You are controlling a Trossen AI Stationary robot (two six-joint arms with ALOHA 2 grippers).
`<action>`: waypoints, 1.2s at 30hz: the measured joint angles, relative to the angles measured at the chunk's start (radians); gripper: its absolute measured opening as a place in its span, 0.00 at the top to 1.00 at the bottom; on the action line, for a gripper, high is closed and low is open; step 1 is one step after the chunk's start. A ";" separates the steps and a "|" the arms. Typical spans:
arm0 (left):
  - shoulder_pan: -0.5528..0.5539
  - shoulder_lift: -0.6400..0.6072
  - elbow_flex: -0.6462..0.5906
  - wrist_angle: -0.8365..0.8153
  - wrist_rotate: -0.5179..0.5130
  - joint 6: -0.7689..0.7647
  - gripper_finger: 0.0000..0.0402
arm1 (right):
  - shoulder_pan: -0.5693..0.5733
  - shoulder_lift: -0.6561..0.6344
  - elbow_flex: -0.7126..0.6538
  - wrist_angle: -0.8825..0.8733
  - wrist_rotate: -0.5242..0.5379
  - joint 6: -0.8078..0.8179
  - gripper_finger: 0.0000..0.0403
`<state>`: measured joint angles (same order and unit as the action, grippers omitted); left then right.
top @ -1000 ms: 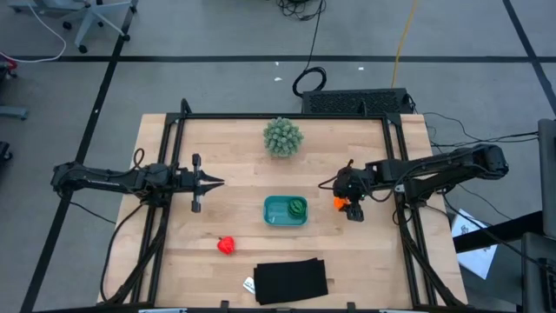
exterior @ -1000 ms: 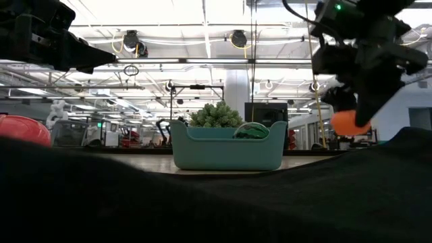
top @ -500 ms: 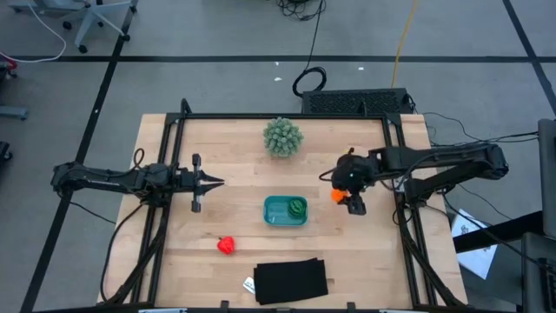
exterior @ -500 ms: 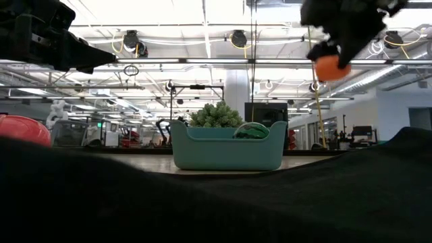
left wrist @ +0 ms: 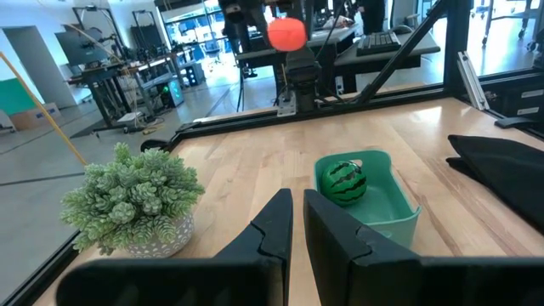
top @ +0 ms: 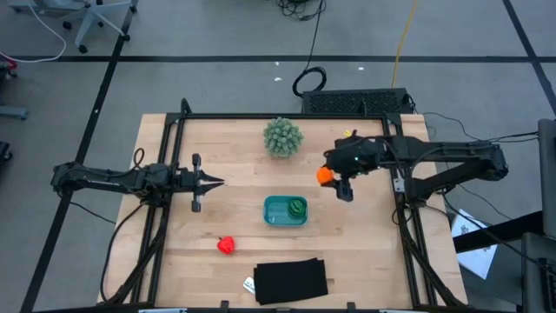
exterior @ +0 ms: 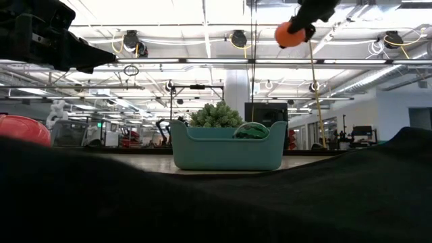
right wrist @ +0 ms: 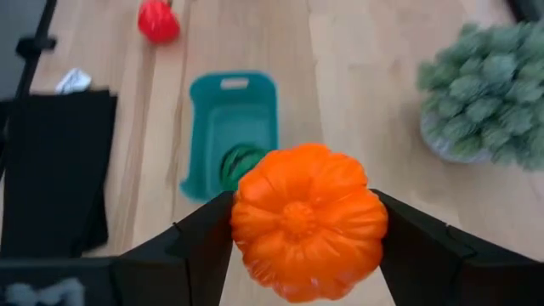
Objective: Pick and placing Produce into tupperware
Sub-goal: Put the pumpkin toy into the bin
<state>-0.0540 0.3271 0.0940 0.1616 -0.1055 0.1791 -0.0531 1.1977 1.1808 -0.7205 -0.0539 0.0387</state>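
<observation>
My right gripper [top: 331, 179] is shut on the orange ball [top: 323, 176], a ribbed pumpkin-like piece, and holds it in the air to the right of and beyond the teal tub [top: 286, 211]. In the low view the ball [exterior: 289, 34] hangs well above the tub [exterior: 227, 149]. The dark green striped piece [top: 298, 207] lies inside the tub at its right end. On the wood to the left of the tub's near side rests the red lumpy piece [top: 226, 245]. My left gripper [top: 215, 182] waits shut over the table's left half. My right gripper pinches the orange ball [right wrist: 302, 217] between its two fingers [right wrist: 197, 242], one on each side of its widest part. The fingers come slanting down from the table's right. The ball is lifted clear of the table, high above the tub's rim.
A pale green spiky ball-shaped plant [top: 283, 136] stands near the far edge, beyond the tub. A black flat rectangle [top: 291, 280] lies at the near edge with a small white scrap [top: 248, 284] beside it. Bare wood shows between tub and left gripper.
My right gripper, still shut on the orange ball, has risen steadily and moved toward the table's left and far side. The ball now hangs much higher and nearer the tub's line than a second ago. The left arm has kept still.
</observation>
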 joint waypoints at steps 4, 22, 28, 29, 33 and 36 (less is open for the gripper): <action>0.000 0.000 0.000 0.000 -0.001 0.003 0.91 | -0.038 0.052 0.001 0.050 -0.083 -0.021 0.41; 0.000 0.000 -0.001 -0.010 0.000 0.003 0.91 | -0.050 0.463 0.317 0.053 -0.239 -0.195 0.41; 0.000 0.000 -0.001 -0.010 0.000 0.003 0.91 | -0.052 0.564 0.402 0.050 -0.248 -0.235 0.41; 0.000 0.000 -0.001 -0.010 0.000 0.003 0.91 | -0.052 0.577 0.408 0.052 -0.265 -0.241 0.41; 0.000 0.000 -0.001 -0.011 0.000 0.003 0.91 | -0.043 0.631 0.412 0.064 -0.292 -0.293 0.41; 0.000 0.000 -0.001 -0.016 0.000 0.003 0.91 | -0.026 0.663 0.412 0.068 -0.292 -0.344 0.41</action>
<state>-0.0539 0.3271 0.0933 0.1457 -0.1055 0.1825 -0.0794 1.8612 1.5925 -0.6523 -0.3456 -0.3050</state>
